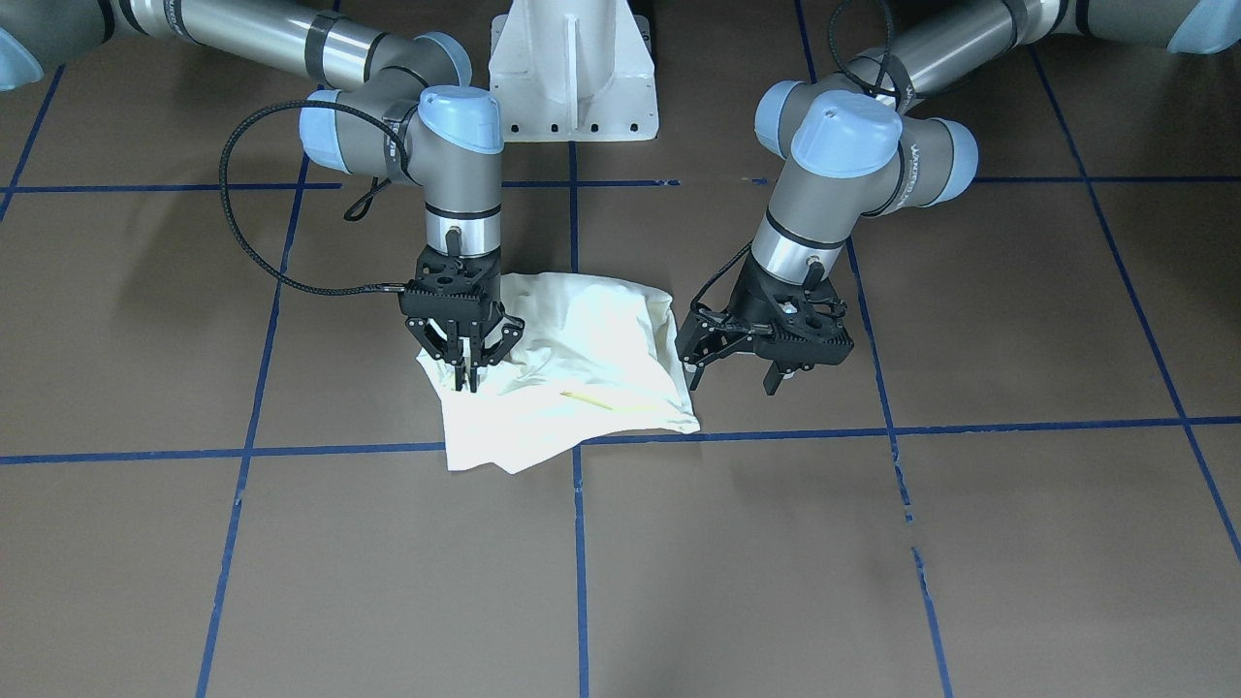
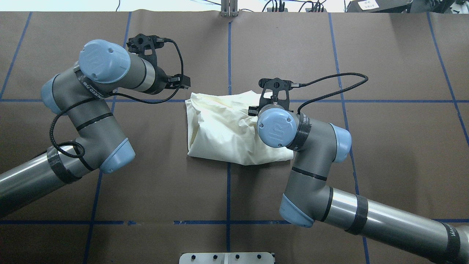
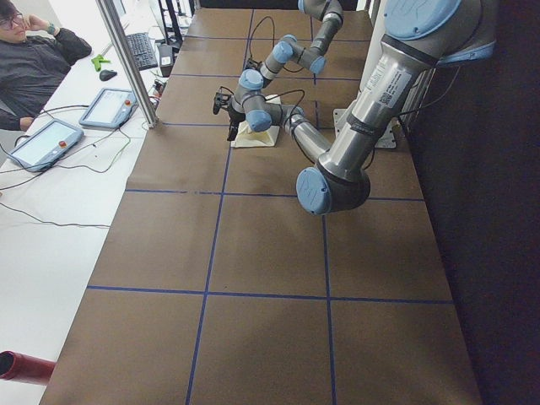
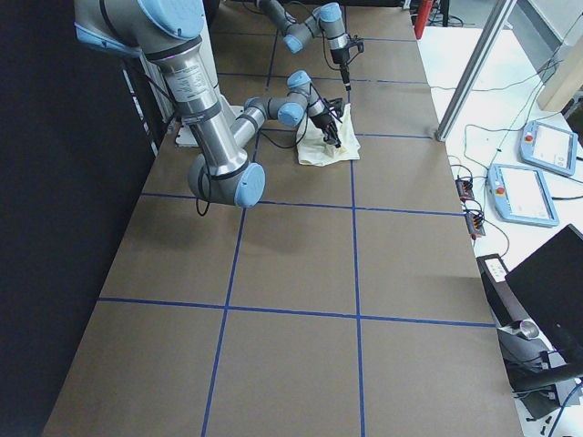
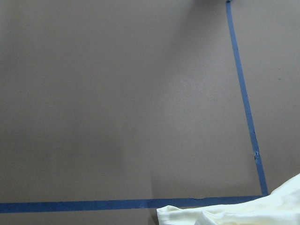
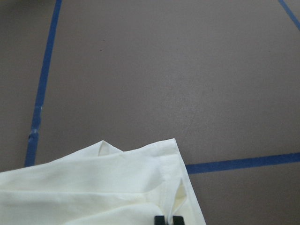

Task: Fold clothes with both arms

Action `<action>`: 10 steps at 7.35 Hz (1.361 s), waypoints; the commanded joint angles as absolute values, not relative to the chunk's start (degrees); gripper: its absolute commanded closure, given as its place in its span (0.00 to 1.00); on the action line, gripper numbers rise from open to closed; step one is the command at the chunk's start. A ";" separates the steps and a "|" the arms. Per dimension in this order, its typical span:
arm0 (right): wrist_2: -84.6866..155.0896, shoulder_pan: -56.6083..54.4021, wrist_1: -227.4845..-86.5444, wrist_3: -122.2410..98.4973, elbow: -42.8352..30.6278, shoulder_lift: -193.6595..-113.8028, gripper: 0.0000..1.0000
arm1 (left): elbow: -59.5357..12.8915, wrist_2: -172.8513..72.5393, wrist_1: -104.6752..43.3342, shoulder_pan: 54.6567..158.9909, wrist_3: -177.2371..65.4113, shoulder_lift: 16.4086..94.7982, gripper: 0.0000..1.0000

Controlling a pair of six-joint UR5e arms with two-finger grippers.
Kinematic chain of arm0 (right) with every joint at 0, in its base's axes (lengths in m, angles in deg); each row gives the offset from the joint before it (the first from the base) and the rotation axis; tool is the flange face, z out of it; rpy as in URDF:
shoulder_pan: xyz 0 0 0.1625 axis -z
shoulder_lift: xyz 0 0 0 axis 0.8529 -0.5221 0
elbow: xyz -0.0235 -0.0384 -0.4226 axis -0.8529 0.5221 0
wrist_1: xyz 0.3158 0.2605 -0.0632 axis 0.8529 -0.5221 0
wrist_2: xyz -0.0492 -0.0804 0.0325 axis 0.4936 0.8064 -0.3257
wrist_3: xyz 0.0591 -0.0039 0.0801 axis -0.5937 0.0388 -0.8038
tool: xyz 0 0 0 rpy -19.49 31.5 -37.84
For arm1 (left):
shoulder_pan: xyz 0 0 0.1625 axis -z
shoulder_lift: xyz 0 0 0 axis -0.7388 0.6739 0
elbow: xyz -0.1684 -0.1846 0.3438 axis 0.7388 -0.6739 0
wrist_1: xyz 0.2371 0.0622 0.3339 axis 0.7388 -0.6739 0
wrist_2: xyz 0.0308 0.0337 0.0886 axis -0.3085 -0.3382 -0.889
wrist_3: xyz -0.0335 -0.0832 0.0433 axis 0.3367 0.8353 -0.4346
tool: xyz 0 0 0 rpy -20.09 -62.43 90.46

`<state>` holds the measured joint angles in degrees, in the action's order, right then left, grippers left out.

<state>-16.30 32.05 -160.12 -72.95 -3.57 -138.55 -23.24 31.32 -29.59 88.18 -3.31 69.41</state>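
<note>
1. Cream T-shirt [image 2: 223, 128] at centre of table [image 2: 366, 165], bunched into a rough rectangle across a blue tape [image 2: 228, 55] crossing. Print not visible.
2. On right gripper [image 1: 468, 378]: tilted, at the T-shirt's 9 o'clock edge in the front-facing view. Jaws narrow, almost together, pinching a fold of cloth.
3. Overhead: same gripper hidden under its own wrist, on the T-shirt's 3 o'clock side.
4. Right wrist view: black fingertips [image 6: 161, 219] at 6 o'clock of frame, side by side against a hemmed corner of the cloth.
5. On left gripper [image 1: 734, 373]: tilted, jaws wide, nothing between them. Just beside the T-shirt's 3 o'clock edge in the front-facing view, near its 10 o'clock corner overhead. Contact with cloth: cannot tell.
6. Left wrist view: cloth edge only, at 5 o'clock of frame, next to a tape corner.
7. White pedestal [image 1: 572, 68] at 12 o'clock of the front-facing view, between the two arms.
8. Left side view: seated person [image 3: 34, 59] at 10 o'clock, at a side desk well apart from the T-shirt.
</note>
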 commanded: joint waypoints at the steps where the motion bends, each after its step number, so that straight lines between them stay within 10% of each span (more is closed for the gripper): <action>1: -15.17 30.51 -159.72 -72.37 -1.54 -138.24 1.00 | -23.23 31.32 -29.62 88.15 -3.06 69.41 0.00; 4: -13.77 28.12 -156.84 -72.10 5.04 -135.87 1.00 | -23.23 31.32 -29.79 88.06 -3.06 69.06 0.00; 5: -13.32 28.12 -155.34 -72.01 7.33 -134.74 0.71 | -23.23 31.32 -29.70 88.06 -3.06 69.06 0.00; 6: -13.23 27.86 -155.24 -70.36 8.57 -133.33 0.01 | -23.32 31.32 -29.79 88.06 -3.06 69.06 0.00; 10: -40.50 13.57 -155.15 -50.46 6.04 -131.55 0.00 | -23.41 34.81 -48.17 87.01 -4.37 65.29 0.00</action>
<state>-30.92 18.51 -155.19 -58.27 7.14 -131.23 -23.44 32.90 -39.80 87.49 -3.70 67.21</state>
